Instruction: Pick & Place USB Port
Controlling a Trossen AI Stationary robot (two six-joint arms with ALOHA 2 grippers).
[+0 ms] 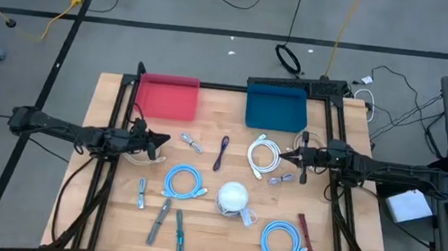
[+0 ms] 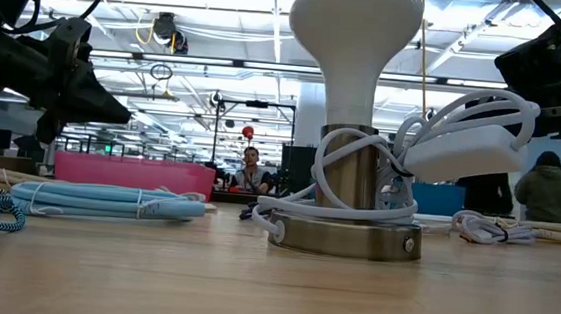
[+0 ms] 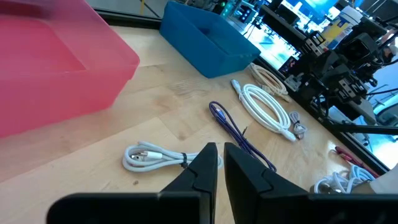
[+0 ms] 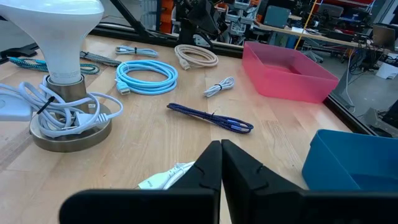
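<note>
Left gripper [image 3: 217, 163]: fingers nearly together, empty, hovering beside small white cable [image 3: 152, 155], mid-bench.
Right gripper [image 4: 221, 163]: pinched together, empty, above white coil [image 1: 264, 156].
Advice: spread fingers first, straddle the bundle squarely.

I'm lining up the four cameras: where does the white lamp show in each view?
High: lamp lower centre, below the purple cable.
Low: centre, filling the frame.
Left wrist: partly in view, lower right edge.
Right wrist: upper left.
Shared landmark: red bin.
</note>
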